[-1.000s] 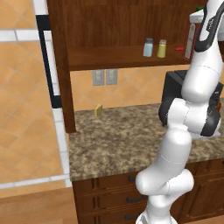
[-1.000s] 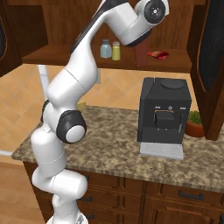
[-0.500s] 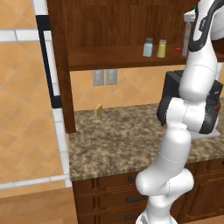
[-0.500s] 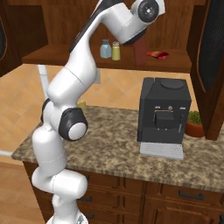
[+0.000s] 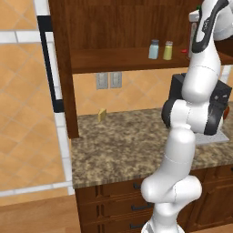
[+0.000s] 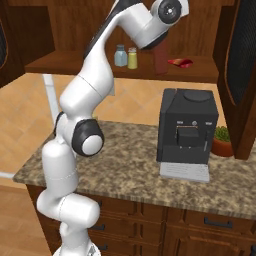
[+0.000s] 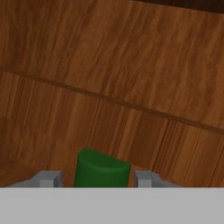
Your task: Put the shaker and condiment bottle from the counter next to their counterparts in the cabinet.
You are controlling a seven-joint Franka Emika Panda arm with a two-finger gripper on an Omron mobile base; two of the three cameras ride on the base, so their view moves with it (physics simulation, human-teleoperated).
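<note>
My gripper (image 7: 97, 179) is shut on the condiment bottle, whose green cap (image 7: 103, 169) sits between the two fingertips (image 7: 48, 178). In the right base view the red condiment bottle (image 6: 160, 62) hangs upright under the hand inside the cabinet (image 6: 75, 65), its base at or just above the shelf board. The small flat red bottle (image 6: 179, 62) lies just to its right. The pale blue shaker (image 6: 120, 55) stands on the same shelf beside the yellow-green shaker (image 6: 132, 57). Both shakers (image 5: 154, 49) also show in the left base view.
A black coffee machine (image 6: 187, 130) stands on the granite counter (image 6: 130, 150) below the cabinet, with a small potted plant (image 6: 220, 140) to its right. A small yellow item (image 5: 102, 114) lies at the back of the counter under wall outlets (image 5: 109, 80). The open cabinet door (image 6: 242, 75) hangs at right.
The wrist has shifted slightly at the cabinet shelf. The condiment bottle stays in the gripper, close to the flat red bottle. The shakers have not moved.
</note>
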